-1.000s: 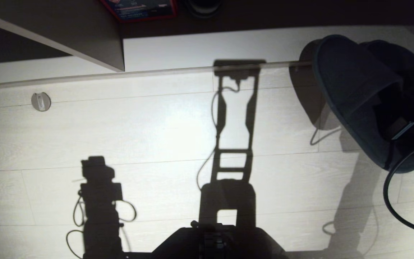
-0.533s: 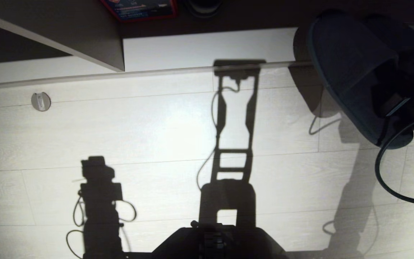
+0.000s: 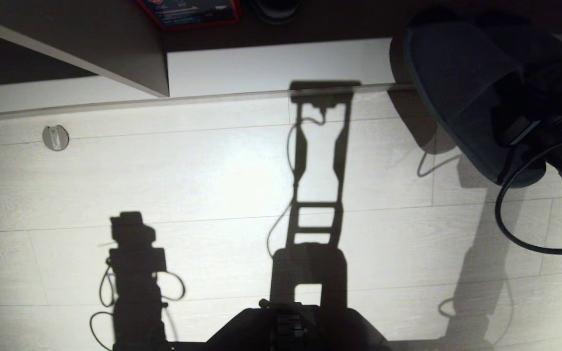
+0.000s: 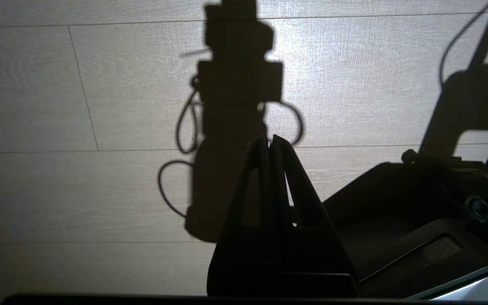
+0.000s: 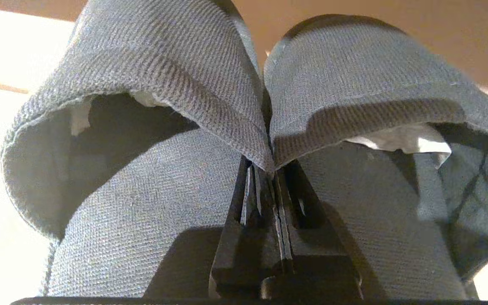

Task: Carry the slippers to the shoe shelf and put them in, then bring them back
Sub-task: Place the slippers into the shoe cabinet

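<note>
Starting from the left side of the head view: pale wood-plank floor (image 3: pixel 173 170) with a small round metal fitting (image 3: pixel 55 137) set into it, plus big dark shadows of the robot across the boards. Along the top runs the shoe shelf (image 3: pixel 271 66), its pale base board lit up, with a slanted upright panel (image 3: pixel 90 44) at the left and a red-edged box (image 3: pixel 188 12) at the dark back. The left gripper (image 4: pixel 270 142) just hangs over the floor by the robot's base, fingers pressed together on nothing. Over on the right, the right gripper (image 5: pixel 269 169) has its fingers pinched tight on the inner edges of the slippers (image 3: pixel 461 87), side by side, toes pointing away. They're up in the air, over the shelf's front edge at the far right, not resting on anything I can see.
</note>
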Controlling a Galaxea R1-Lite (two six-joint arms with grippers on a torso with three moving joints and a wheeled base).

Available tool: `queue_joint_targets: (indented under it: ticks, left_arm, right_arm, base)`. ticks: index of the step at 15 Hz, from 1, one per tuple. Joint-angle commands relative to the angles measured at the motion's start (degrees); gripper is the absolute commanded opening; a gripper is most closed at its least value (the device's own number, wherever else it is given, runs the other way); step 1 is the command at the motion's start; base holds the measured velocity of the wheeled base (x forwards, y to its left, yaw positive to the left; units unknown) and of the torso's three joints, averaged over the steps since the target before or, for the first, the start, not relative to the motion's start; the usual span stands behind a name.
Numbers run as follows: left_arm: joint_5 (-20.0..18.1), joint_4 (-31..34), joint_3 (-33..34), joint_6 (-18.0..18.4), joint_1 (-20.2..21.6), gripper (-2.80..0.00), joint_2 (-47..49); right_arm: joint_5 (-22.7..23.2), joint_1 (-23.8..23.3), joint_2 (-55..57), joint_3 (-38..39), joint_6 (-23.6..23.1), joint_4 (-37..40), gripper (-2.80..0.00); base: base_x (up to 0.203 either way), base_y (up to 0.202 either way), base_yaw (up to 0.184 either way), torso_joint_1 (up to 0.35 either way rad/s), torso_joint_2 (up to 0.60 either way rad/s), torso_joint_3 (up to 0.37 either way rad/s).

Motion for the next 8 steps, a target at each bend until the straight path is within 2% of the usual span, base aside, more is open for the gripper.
queue_joint_targets:
  ticks: [1,6,8]
  left_arm:
    - [0.1,0.0,0.0,0.0,0.0,-2.80,0.0]
    - [0.1,0.0,0.0,0.0,0.0,-2.80,0.0]
    - [0.1,0.0,0.0,-0.1,0.0,-2.80,0.0]
  right_arm:
    - [0.4,0.0,3.2,-3.9,-0.2,-0.5,-2.80]
    - [0.7,0.0,7.5,-10.6,-0.4,-0.6,-2.80]
    - [0.7,0.0,7.9,-11.1,-0.4,-0.6,-2.80]
  base:
    - [0.000,0.000,0.000,0.000,0.00,0.000]
    - [0.000,0.000,0.000,0.000,0.00,0.000]
    - [0.000,0.000,0.000,0.000,0.00,0.000]
